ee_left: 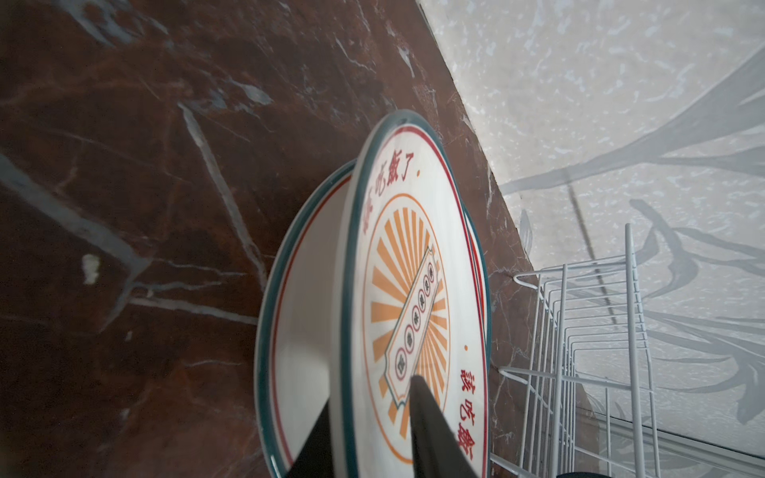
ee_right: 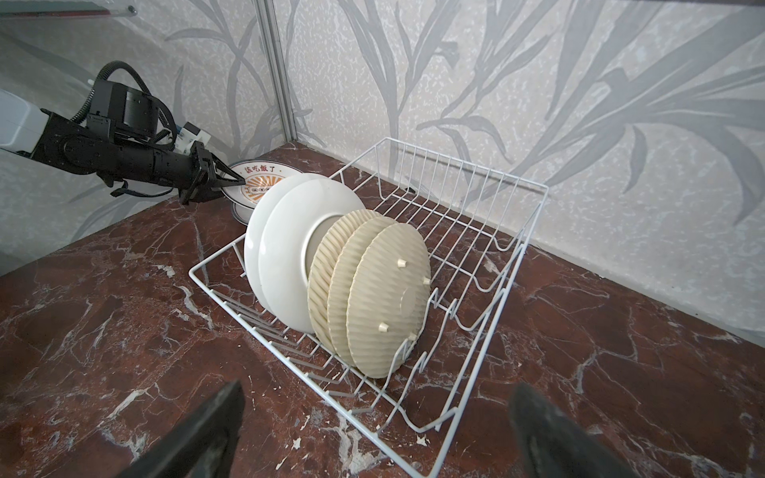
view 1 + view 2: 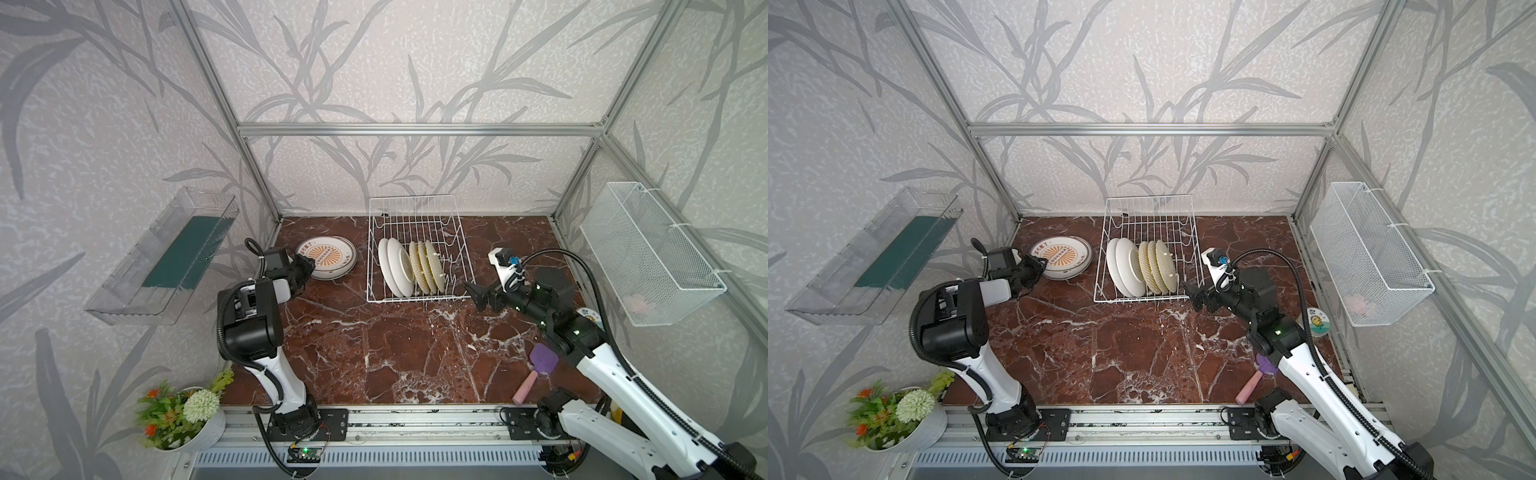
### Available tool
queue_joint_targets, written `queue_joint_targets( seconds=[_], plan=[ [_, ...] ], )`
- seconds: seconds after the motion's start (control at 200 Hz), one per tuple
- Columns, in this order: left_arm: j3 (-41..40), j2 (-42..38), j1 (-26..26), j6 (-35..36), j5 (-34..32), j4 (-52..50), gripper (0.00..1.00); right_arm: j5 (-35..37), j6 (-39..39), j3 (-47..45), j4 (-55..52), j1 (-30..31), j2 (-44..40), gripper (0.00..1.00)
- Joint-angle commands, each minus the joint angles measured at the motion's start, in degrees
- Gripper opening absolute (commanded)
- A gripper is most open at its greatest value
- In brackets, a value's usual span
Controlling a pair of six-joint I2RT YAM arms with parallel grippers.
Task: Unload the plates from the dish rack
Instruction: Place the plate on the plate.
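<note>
Fingers (image 1: 430, 422) of left gripper (image 3: 308, 265): one over and one under the rim of the top sunburst plate (image 1: 414, 256); whether pinching or slack, I cannot tell.
Lower sunburst plate (image 1: 298, 331): on the table (image 3: 374, 353) at ten o'clock, mostly covered by the top one.
Right gripper (image 3: 478, 294): spread wide, empty, near the dish rack (image 3: 413, 205), at its four o'clock.
Rack load: two white plates (image 3: 395, 268) and three yellow plates (image 3: 428, 266) upright at twelve o'clock, backs showing, faces hidden.
Right arm (image 3: 602, 365): borders a purple-and-pink utensil (image 3: 542, 361) at four o'clock.
Mesh basket (image 3: 648, 249): something pink inside, too faint to name.
</note>
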Motion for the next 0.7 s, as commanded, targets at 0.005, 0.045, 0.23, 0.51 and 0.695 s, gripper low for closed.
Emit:
queue_joint_targets(
  seconds=[0.005, 0.045, 0.23, 0.51, 0.695],
  plan=[
    [2.2, 0.7, 0.2, -0.1, 1.1, 0.1, 0.34, 0.4, -0.8, 0.4, -0.1, 0.2, -1.0, 0.99],
    [2.5, 0.9, 0.2, 0.2, 1.1, -0.9, 0.35, 0.3, -0.7, 0.4, -0.1, 0.2, -1.0, 0.99],
    [4.0, 1.0, 0.2, 1.6, 0.5, -5.6, 0.47, 0.3, -0.7, 0.3, 0.0, 0.3, -1.1, 0.99],
    [7.1, 0.2, 0.2, 5.3, 0.7, -14.5, 0.66, 0.1, -0.7, 0.5, 0.0, 0.2, -0.9, 0.99],
    [8.7, -0.8, 0.1, 6.4, 0.7, -17.9, 0.74, 0.1, -0.7, 0.2, 0.0, 0.2, -1.2, 0.99]
  ],
)
